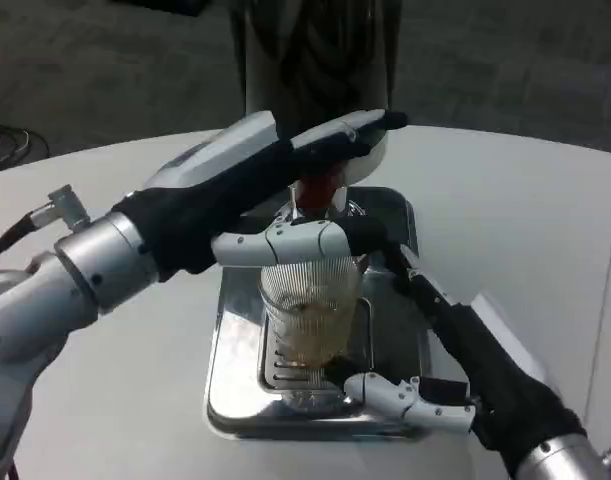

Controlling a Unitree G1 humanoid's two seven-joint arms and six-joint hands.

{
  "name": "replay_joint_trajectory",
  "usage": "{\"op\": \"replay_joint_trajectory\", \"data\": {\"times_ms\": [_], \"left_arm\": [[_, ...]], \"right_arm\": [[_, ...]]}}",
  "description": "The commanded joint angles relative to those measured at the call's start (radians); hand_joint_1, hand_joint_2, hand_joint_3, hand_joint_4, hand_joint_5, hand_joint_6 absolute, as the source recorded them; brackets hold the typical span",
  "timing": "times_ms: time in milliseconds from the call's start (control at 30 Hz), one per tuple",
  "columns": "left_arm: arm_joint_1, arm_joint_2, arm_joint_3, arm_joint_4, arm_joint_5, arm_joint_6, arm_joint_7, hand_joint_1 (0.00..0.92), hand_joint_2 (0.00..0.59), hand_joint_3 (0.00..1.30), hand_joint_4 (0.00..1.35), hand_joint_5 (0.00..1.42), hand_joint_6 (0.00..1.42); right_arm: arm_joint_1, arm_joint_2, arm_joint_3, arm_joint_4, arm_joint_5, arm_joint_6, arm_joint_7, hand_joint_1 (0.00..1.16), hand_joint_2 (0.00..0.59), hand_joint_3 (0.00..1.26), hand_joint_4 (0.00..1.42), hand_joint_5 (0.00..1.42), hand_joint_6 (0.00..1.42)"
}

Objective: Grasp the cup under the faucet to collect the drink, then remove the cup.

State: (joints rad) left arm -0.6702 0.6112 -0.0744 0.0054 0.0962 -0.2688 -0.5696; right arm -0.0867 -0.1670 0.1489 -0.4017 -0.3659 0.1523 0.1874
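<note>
A ribbed clear glass cup (pixel 310 310) stands on the steel drip tray (pixel 235 400), right under the red faucet (pixel 320 187) of the drink dispenser (pixel 315 50). Amber liquid fills its lower part. My right hand (pixel 405 300) comes in from the lower right and reaches for the cup, open: fingers (pixel 285 243) stretch across its upper rim, and another finger (pixel 395 395) lies by its base. My left hand (pixel 275 165) reaches from the left. It lies flat with fingers stretched out over the top of the faucet, touching it and holding nothing.
The tray's slotted grate (pixel 285 370) lies beneath the cup. The white table (pixel 525 210) extends all around, and its curved far edge meets dark carpet (pixel 105 70). A cable (pixel 10 145) lies at the far left.
</note>
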Motion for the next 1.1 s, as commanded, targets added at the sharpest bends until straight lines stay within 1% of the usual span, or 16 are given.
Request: {"op": "replay_joint_trajectory", "data": {"times_ms": [33, 133, 300, 467, 633, 867, 1100], "left_arm": [[0.017, 0.017, 0.000, -0.005, 0.027, 0.009, -0.008, 0.000, 0.097, 0.09, 0.00, 0.11, 0.26], [0.012, 0.018, 0.000, -0.006, 0.029, 0.011, -0.008, 0.000, 0.098, 0.09, 0.00, 0.11, 0.26], [0.008, 0.018, 0.006, -0.007, 0.034, 0.015, -0.012, 0.000, 0.098, 0.09, 0.00, 0.11, 0.26], [0.004, 0.019, 0.009, -0.012, 0.036, 0.020, -0.018, 0.000, 0.098, 0.09, 0.00, 0.11, 0.26], [0.001, 0.021, 0.011, -0.016, 0.035, 0.027, -0.020, 0.000, 0.099, 0.10, 0.00, 0.11, 0.26], [-0.002, 0.043, 0.000, -0.018, 0.065, 0.006, -0.027, 0.000, 0.099, 0.10, 0.00, 0.11, 0.26], [-0.017, 0.055, -0.011, -0.008, 0.086, -0.022, -0.040, 0.000, 0.099, 0.10, 0.00, 0.11, 0.26]], "right_arm": [[-0.047, 0.005, 0.008, 0.049, 0.012, -0.019, -0.014, 0.67, 0.208, 0.03, 0.03, 0.06, 0.13], [-0.067, 0.004, 0.004, 0.081, 0.021, -0.024, -0.017, 0.67, 0.208, 0.03, 0.03, 0.06, 0.13], [-0.082, 0.004, 0.004, 0.102, 0.032, -0.035, -0.030, 0.67, 0.208, 0.03, 0.03, 0.05, 0.13], [-0.108, 0.012, 0.017, 0.138, 0.043, -0.050, -0.035, 0.67, 0.208, 0.04, 0.03, 0.05, 0.13], [-0.129, 0.011, 0.021, 0.164, 0.051, -0.056, -0.039, 0.67, 0.208, 0.04, 0.03, 0.05, 0.13], [-0.155, 0.017, 0.028, 0.196, 0.053, -0.066, -0.043, 0.67, 0.208, 0.05, 0.03, 0.05, 0.13], [-0.164, 0.025, 0.036, 0.223, 0.051, -0.082, -0.051, 0.67, 0.208, 0.06, 0.04, 0.05, 0.13]]}}
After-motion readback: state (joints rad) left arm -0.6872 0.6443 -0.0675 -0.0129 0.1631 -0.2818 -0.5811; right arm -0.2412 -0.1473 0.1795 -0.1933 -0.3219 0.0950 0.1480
